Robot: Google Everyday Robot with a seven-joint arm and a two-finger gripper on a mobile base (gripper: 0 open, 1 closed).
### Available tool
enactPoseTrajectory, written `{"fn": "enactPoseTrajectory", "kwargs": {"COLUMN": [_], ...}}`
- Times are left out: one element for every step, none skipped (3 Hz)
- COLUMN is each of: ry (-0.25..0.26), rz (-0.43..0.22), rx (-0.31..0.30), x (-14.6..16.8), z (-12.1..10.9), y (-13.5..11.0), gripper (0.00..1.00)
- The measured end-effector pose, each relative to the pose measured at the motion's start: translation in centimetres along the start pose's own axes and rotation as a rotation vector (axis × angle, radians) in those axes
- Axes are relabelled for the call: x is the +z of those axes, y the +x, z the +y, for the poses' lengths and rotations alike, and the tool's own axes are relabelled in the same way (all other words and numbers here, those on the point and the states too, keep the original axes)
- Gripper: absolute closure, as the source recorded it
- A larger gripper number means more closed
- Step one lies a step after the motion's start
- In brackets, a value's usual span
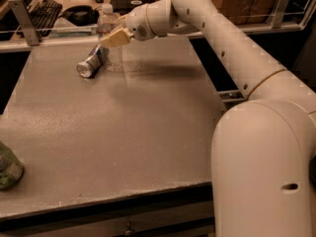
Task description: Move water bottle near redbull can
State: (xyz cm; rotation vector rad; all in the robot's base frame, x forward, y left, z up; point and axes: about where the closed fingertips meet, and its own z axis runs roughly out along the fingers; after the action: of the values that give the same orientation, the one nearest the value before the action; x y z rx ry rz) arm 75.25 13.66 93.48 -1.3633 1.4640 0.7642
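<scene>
The water bottle (pixel 106 22), clear with a white cap, stands upright at the table's far left, just right of the redbull can (pixel 92 63). The can lies on its side with its shiny top toward me. My gripper (pixel 115 37) reaches in from the right and is half open around the water bottle at mid-height. One tan finger (pixel 117 37) crosses the bottle's front. The bottle's lower part is faint against the table, so I cannot tell if its base touches the surface.
A greenish rounded object (pixel 8 168) sits at the table's near left edge. The grey table (pixel 148 132) has a rail (pixel 59 29) along its far edge. A keyboard (pixel 43 11) and dark items lie behind the rail. My arm spans the right side.
</scene>
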Motion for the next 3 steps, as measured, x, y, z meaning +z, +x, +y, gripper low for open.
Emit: {"fn": "enactPoseTrajectory", "kwargs": {"ry": [-0.007, -0.015, -0.017], "rz": [0.005, 0.004, 0.001], "rx": [0.005, 0.008, 0.009], "x": [0.26, 0.45, 0.45], "z": [0.00, 0.08, 0.16], "y": [0.38, 0.60, 0.66], "gripper": [0.28, 0.05, 0.00]}}
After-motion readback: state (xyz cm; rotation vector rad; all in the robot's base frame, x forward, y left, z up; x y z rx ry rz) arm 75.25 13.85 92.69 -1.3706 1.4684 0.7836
